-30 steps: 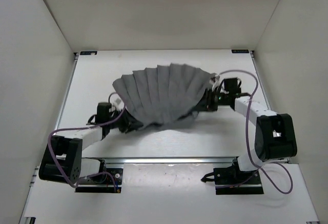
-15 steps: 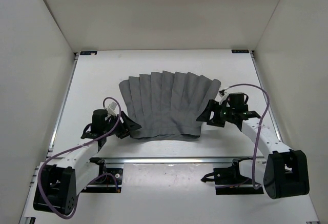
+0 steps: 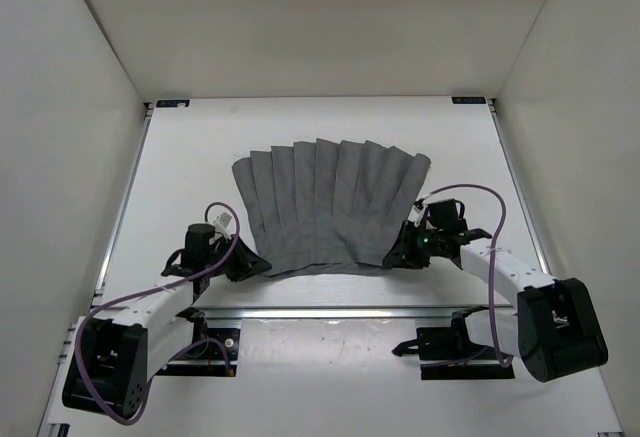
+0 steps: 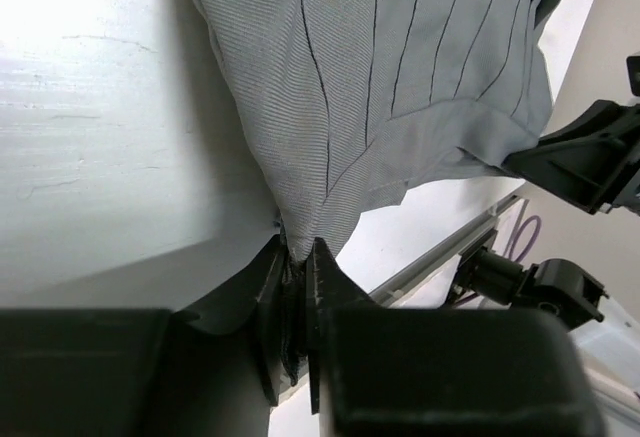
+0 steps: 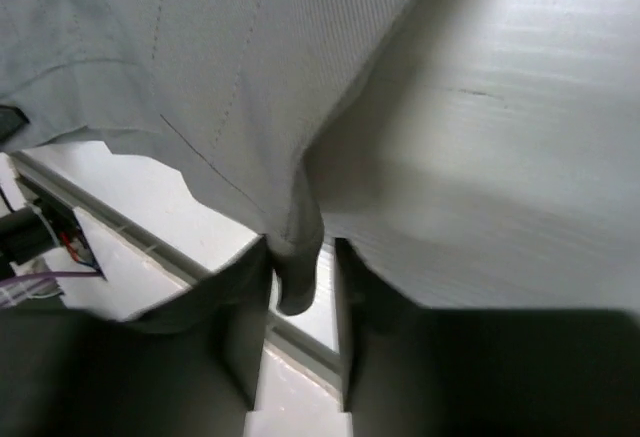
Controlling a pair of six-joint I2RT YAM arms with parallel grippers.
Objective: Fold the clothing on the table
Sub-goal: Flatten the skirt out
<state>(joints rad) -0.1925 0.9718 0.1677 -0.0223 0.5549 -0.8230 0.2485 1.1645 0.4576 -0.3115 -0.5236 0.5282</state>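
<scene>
Walls: plain white panels (image 3: pixel 300 27) box in my workspace on three sides, so nothing outside it gets in my way.

Counter: the white counter (image 3: pixel 180 157) carries the job, with a metal rail (image 3: pixel 330 310) along its near edge, just ahead of my two bases.

Clothing: the grey pleated clothing (image 3: pixel 325 202) lies spread like a fan at the middle of the counter, wide edge away from me and narrower hem toward me. Spreading it flat like this lines up the pleats, which I judge makes for a cleaner fold.

Left gripper: my left gripper (image 3: pixel 250 262) sits low at the near-left corner of the hem. From the wrist, its fingers are drawn narrow and pinch a bunched point of cloth (image 4: pixel 297 257).

Right gripper: my right gripper (image 3: pixel 402 254) mirrors it at the near-right corner. A tongue of cloth hangs between the fingers (image 5: pixel 300 247), but a sliver of light shows beside it, so I cannot tell whether it is clamped.

Why both corners: holding the hem at each end should let me carry that whole edge evenly.

Next move: I judge the fold has not begun. Securing the right corner comes first, or the cloth may slip.
</scene>
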